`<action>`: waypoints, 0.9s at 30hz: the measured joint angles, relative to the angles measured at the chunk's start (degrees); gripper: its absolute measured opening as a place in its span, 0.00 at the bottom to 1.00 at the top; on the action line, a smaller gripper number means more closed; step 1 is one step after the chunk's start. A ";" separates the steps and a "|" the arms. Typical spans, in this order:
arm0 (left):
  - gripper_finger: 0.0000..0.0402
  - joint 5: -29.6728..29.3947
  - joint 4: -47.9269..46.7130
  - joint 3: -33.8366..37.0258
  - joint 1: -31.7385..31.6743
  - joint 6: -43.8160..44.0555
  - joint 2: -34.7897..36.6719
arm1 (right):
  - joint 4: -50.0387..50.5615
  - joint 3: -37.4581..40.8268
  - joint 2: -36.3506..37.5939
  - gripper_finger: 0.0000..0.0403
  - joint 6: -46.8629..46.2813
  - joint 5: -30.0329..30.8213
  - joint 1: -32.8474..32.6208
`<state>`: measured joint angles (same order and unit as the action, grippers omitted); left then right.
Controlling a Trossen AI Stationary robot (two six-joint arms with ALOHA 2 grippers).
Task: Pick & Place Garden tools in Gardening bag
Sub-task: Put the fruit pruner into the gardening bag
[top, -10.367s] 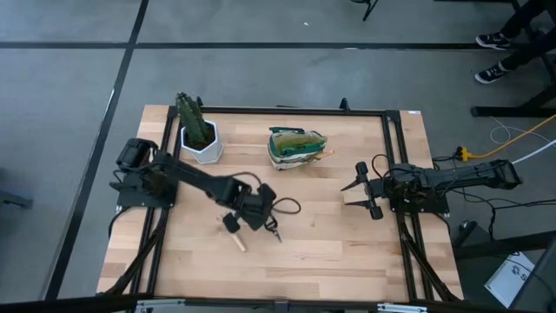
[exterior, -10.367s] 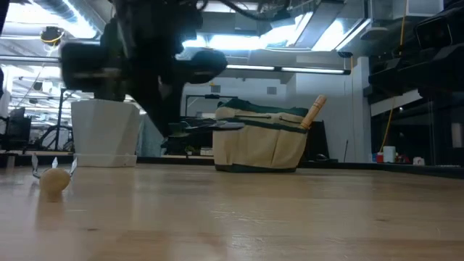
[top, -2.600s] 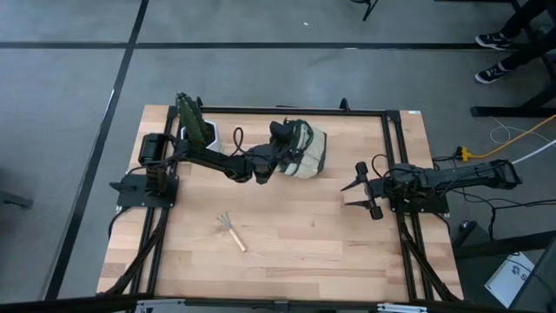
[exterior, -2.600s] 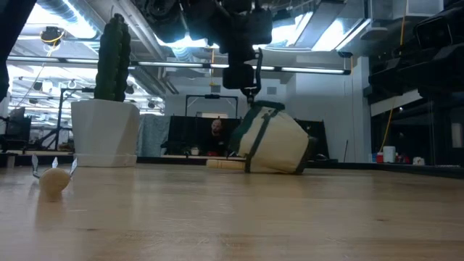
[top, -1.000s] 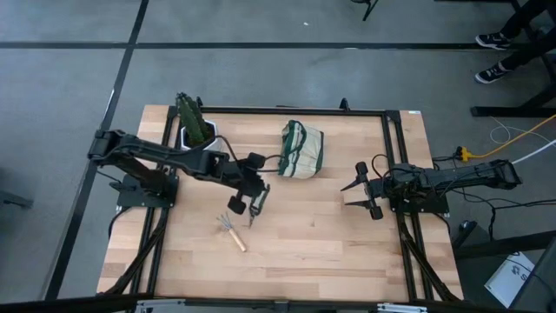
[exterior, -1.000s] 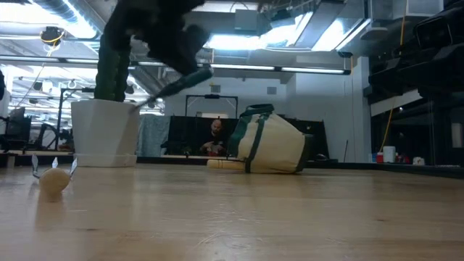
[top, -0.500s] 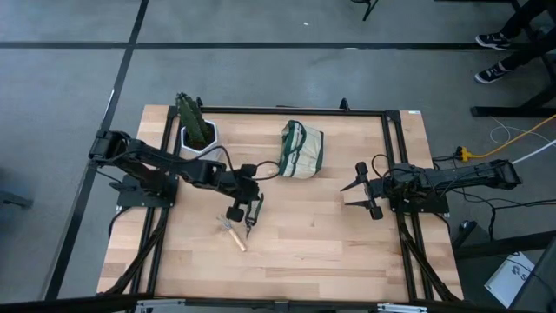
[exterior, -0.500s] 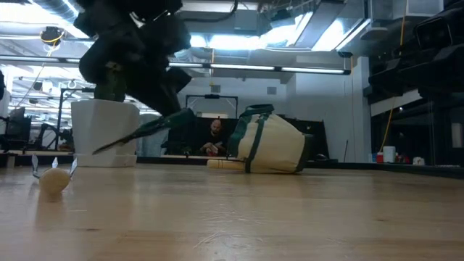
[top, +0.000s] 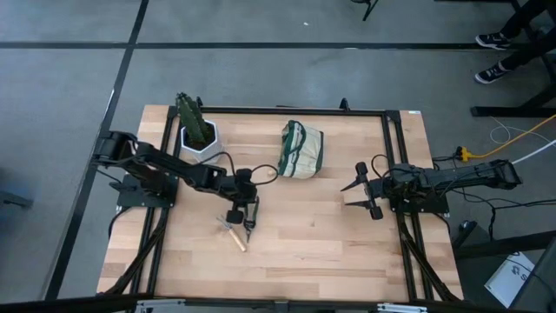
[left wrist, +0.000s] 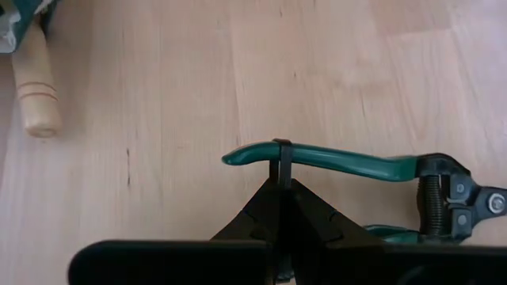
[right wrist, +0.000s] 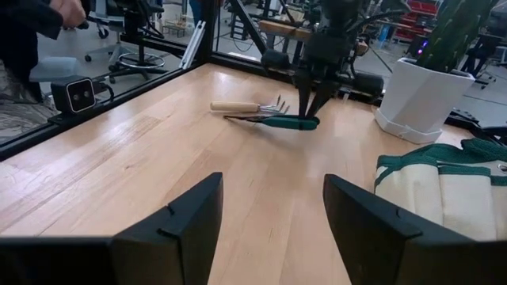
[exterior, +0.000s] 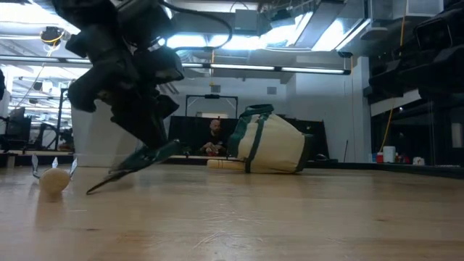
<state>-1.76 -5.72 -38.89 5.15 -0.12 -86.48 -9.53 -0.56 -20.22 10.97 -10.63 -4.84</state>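
Two arms work at the wooden counter point(top: 347, 252). The left tool point(top: 246, 211) is lowered near the counter's middle, its fingers point(left wrist: 273, 210) pinched fully together on one green handle of the shears point(left wrist: 348, 166). The shears hang tilted, their tip at or just above the wood in the low view point(exterior: 134, 165); whether it touches cannot be told. The rake point(top: 232, 233) lies flat just beside the shears, its wooden handle pointing toward the front edge and its claws toward the left tool.

The bag point(top: 301, 150) lies tipped over on its side toward the back of the counter, well apart from the shears. A wooden handle point(exterior: 221, 163) rests on the counter at its mouth.

A cactus in a white pot point(top: 201, 139) stands at the back left, near the bag.

The right tool point(top: 360, 193) waits at the counter's right side, well above the surface, its fingers point(right wrist: 170, 226) spread wide and holding nothing.

Beyond the counter in the low view, a person point(exterior: 214, 138) sits in the room.
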 joint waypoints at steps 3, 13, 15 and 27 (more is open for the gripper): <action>0.02 -0.07 0.44 0.00 0.00 0.45 -0.68 | 0.29 0.00 -0.01 0.54 0.01 0.00 0.00; 0.07 -0.09 0.94 0.04 0.00 0.46 -0.85 | 0.36 0.00 0.01 0.54 0.00 0.00 0.00; 0.07 -0.11 0.99 0.04 0.00 0.46 -0.83 | 0.36 0.00 0.00 0.54 0.01 -0.01 0.00; 0.16 1.10 2.66 -0.04 -1.49 -1.55 -0.48 | 0.36 0.00 -0.01 0.54 -0.01 -0.02 0.00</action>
<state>-0.66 -3.06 -38.94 3.66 -1.67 -86.96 -9.17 -0.56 -20.23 10.96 -10.66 -4.84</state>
